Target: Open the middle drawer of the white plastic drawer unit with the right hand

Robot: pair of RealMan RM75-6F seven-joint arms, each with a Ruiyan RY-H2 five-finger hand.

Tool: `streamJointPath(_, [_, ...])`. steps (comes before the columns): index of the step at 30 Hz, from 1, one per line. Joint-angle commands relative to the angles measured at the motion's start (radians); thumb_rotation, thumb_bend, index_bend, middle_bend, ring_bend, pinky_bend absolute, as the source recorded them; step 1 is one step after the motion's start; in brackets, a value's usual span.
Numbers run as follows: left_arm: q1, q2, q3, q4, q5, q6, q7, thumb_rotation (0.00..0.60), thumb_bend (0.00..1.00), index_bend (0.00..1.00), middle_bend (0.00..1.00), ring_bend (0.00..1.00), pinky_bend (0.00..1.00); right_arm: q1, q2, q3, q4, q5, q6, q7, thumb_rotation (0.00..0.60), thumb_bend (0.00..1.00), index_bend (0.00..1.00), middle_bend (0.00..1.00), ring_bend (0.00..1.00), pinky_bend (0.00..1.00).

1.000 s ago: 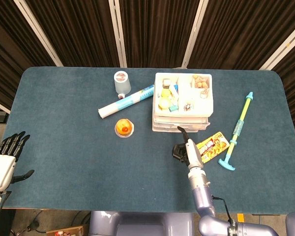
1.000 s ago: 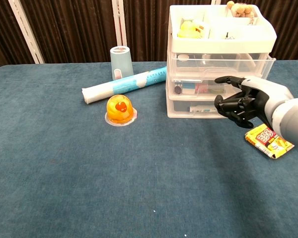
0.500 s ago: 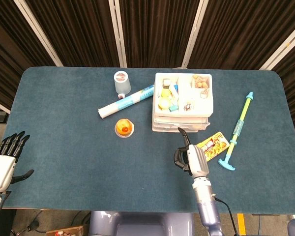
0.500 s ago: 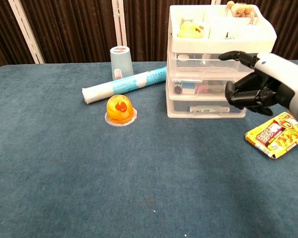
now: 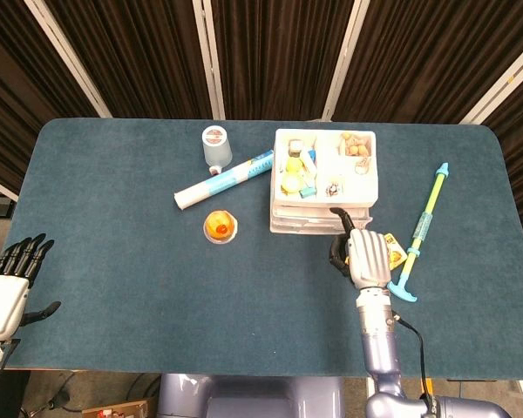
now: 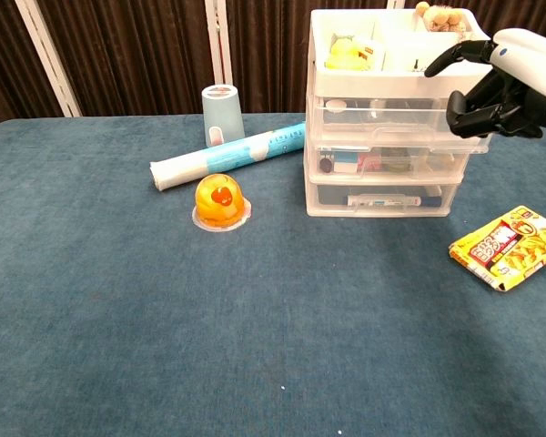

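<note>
I see one white plastic drawer unit (image 6: 382, 146) with three drawers, all closed; my right hand (image 6: 496, 86) hovers beside it, fingers curled, empty; left hand (image 5: 4, 292) spread open.

bare table (image 6: 255, 364) lies along the near edge before the drawer unit (image 6: 382, 173); a snack packet (image 6: 508, 247) crowds its right, a jelly cup (image 6: 220, 202) and roll (image 6: 229, 157) its left.

right hand (image 6: 500, 86) raised, fingers curled, holding nothing, left hand (image 5: 7, 292) spread, idle
</note>
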Motion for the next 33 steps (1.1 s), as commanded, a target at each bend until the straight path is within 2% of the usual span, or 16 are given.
streamJointPath(1, [0.0, 0.0, 0.0, 0.0, 0.0, 0.0, -0.001, 0.6, 0.01, 0.02, 0.0, 0.0, 0.09, 0.017, 0.006, 0.027, 0.011, 0.058, -0.009, -0.047, 0.6, 0.74, 0.22, 0.86, 0.87, 0.93])
streamJointPath(11, [0.0, 0.001, 0.0, 0.001, 0.002, 0.001, -0.006, 0.6, 0.01, 0.02, 0.0, 0.0, 0.09, 0.023, 0.005, 0.027, 0.017, 0.149, -0.02, -0.093, 0.6, 0.75, 0.25, 0.87, 0.88, 0.93])
streamJointPath(16, [0.0, 0.001, 0.002, 0.001, 0.002, -0.001, -0.005, 0.6, 0.01, 0.02, 0.0, 0.0, 0.09, 0.03, 0.002, 0.043, 0.041, 0.183, -0.034, -0.084, 0.6, 0.76, 0.26, 0.87, 0.88, 0.93])
streamJointPath(19, [0.0, 0.001, 0.003, 0.001, 0.004, -0.001, -0.005, 0.6, 0.01, 0.02, 0.0, 0.0, 0.09, 0.033, 0.008, 0.054, 0.055, 0.2, -0.043, -0.078, 0.6, 0.77, 0.34, 0.87, 0.88, 0.93])
streamJointPath(23, [0.0, 0.001, 0.003, 0.0, 0.003, -0.003, -0.004, 0.6, 0.01, 0.02, 0.0, 0.0, 0.09, 0.034, 0.012, 0.059, 0.068, 0.211, -0.049, -0.066, 0.6, 0.79, 0.52, 0.9, 0.9, 0.95])
streamJointPath(26, [-0.001, 0.002, 0.003, 0.0, 0.001, -0.005, -0.004, 0.6, 0.01, 0.02, 0.0, 0.0, 0.09, 0.033, 0.015, 0.054, 0.073, 0.206, -0.056, -0.052, 0.6, 0.81, 0.57, 0.91, 0.91, 0.96])
streamJointPath(33, [-0.001, 0.003, 0.003, -0.001, 0.001, -0.005, -0.005, 0.6, 0.01, 0.02, 0.0, 0.0, 0.09, 0.025, 0.022, 0.03, 0.063, 0.18, -0.054, -0.036, 0.6, 0.82, 0.58, 0.91, 0.92, 0.96])
